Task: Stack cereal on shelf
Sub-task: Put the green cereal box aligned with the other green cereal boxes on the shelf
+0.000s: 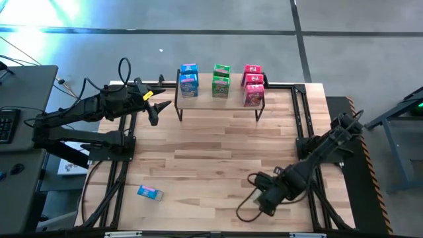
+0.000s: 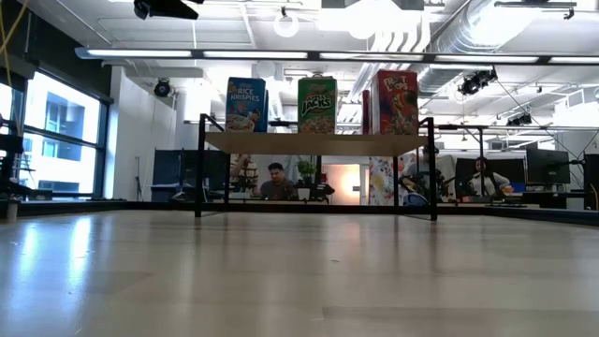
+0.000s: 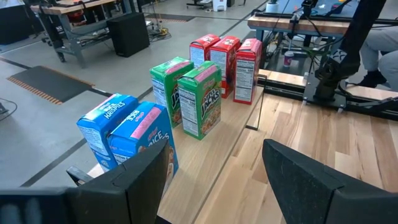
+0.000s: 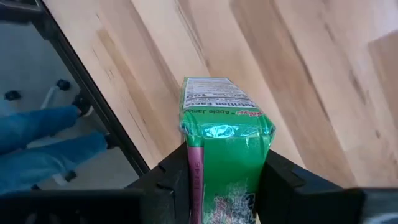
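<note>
The shelf (image 1: 218, 99) stands at the table's far middle on thin black legs. On its plank stand two blue cereal boxes (image 3: 124, 134), two green ones (image 3: 193, 96) and three pink-red ones (image 3: 227, 62), all upright. Another blue box (image 1: 150, 192) lies flat on the table near the front left. My left gripper (image 3: 214, 165) hovers open beside the shelf's left end. My right gripper (image 1: 264, 198) is near the table's front right, pointing down and shut on a green cereal box (image 4: 224, 130). The high view barely shows that box. My right gripper pinches the green cereal box between its two fingers (image 4: 171, 183), one on each of two opposite sides (image 4: 194, 168). The fingers come from above, pointing down along the box. Its printed end (image 4: 214, 93) sticks out past the fingertips toward the table.
Black metal frames (image 1: 301, 125) run along the table's left and right sides. A black cable loop (image 1: 246, 210) lies by my right gripper. A person's blue-clad legs (image 4: 43, 134) show just past the table's edge. People sit in the room behind the shelf (image 2: 276, 180).
</note>
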Robot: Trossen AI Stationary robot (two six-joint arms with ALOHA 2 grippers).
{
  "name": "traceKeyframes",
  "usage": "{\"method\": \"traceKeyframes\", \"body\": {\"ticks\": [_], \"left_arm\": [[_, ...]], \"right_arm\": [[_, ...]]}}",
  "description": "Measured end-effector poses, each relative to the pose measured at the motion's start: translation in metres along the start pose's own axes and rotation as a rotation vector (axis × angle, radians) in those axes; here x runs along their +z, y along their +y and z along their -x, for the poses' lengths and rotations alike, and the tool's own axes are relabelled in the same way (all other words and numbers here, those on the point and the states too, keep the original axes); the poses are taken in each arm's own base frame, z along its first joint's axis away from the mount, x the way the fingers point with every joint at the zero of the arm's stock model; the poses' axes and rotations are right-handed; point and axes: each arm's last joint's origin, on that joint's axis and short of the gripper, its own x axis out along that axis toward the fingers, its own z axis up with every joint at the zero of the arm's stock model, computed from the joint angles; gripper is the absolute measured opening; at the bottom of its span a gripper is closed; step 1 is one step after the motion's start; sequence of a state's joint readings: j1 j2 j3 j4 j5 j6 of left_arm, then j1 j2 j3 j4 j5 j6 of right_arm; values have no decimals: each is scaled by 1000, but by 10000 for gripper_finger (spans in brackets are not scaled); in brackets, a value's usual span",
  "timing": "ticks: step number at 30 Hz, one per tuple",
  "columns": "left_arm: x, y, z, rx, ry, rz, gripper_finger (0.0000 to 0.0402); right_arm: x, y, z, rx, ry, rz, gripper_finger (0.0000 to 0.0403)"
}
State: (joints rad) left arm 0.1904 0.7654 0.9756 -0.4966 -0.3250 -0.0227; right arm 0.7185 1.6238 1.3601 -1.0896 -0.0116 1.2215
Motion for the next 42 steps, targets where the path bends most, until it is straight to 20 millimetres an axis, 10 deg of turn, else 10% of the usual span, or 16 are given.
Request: {"method": "traceKeyframes", "body": {"ticks": [19, 42], "left_arm": [[0, 0, 0, 0, 0, 0, 250], [0, 0, 0, 0, 0, 0, 250]], "right_arm": [[101, -37, 38, 74, -142, 30, 122], [177, -118, 37, -251, -199, 553, 122]]}}
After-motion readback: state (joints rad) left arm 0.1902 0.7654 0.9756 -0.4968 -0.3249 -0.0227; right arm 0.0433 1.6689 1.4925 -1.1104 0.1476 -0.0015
